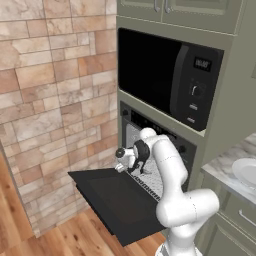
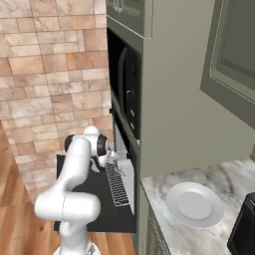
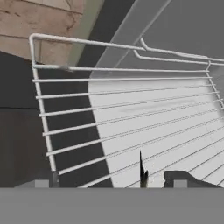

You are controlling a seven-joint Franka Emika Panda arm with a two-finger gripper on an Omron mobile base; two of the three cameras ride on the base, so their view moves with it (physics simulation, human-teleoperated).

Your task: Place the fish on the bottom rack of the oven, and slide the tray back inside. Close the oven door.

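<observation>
Gripper over the pulled-out rack, oven door down.

My two-finger gripper point(image 1: 121, 161) hung above the silvery-grey wire grid rack point(image 3: 131, 118), which stood drawn partway out of the built-in black wall oven point(image 1: 150, 125) over the flat matte-black oven door point(image 1: 117, 200); the door lay fully open, about level. In the hand view my two dark fingertips point(image 3: 181, 178) sat wide apart at the bottom edge, with a thin dark pointed shape between them. I could not make out the fish anywhere on the rack wires that I saw. The larger glossy black microwave point(image 1: 170, 75) sat directly above the oven. A round white plate point(image 2: 194, 204) rested on the marble-patterned counter point(image 2: 224, 174), well apart from my arm.
</observation>
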